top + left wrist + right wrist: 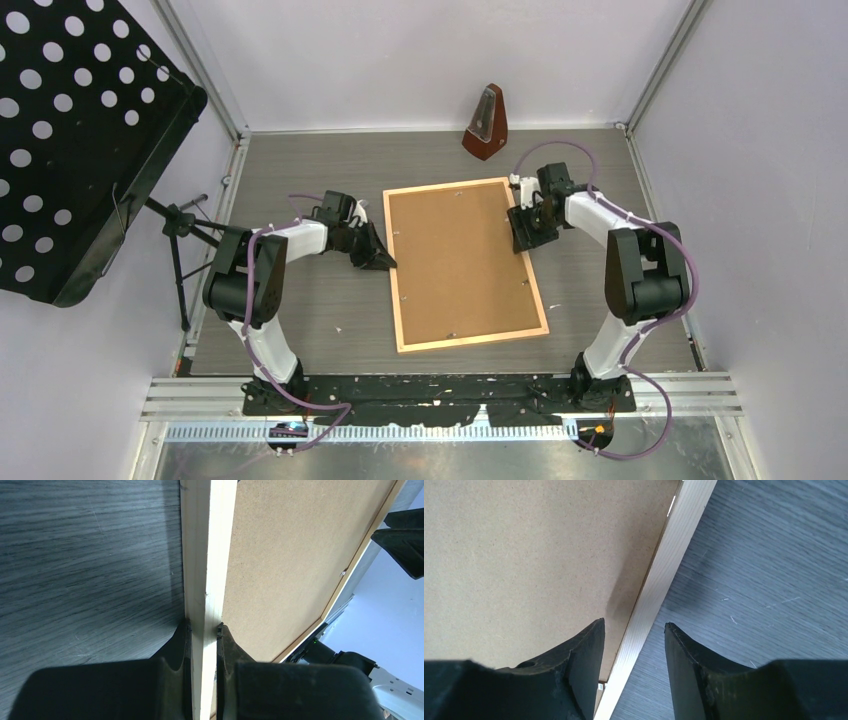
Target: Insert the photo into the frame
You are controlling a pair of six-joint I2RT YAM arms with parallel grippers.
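Note:
The light-wood frame (472, 336) lies back-up on the dark table, with the brown backing board (462, 260) set inside it. The photo is hidden. My left gripper (385, 260) is shut on the frame's left moulding (206, 570), one finger on each side of the rail. My right gripper (522, 232) is open and straddles the frame's right moulding (664, 580), with one finger over the backing board (524, 555) and the other over the table, neither touching the rail.
A brown metronome (486, 124) stands at the back of the table. A black perforated music stand (70, 130) on a tripod is at the far left. White walls enclose the table on three sides.

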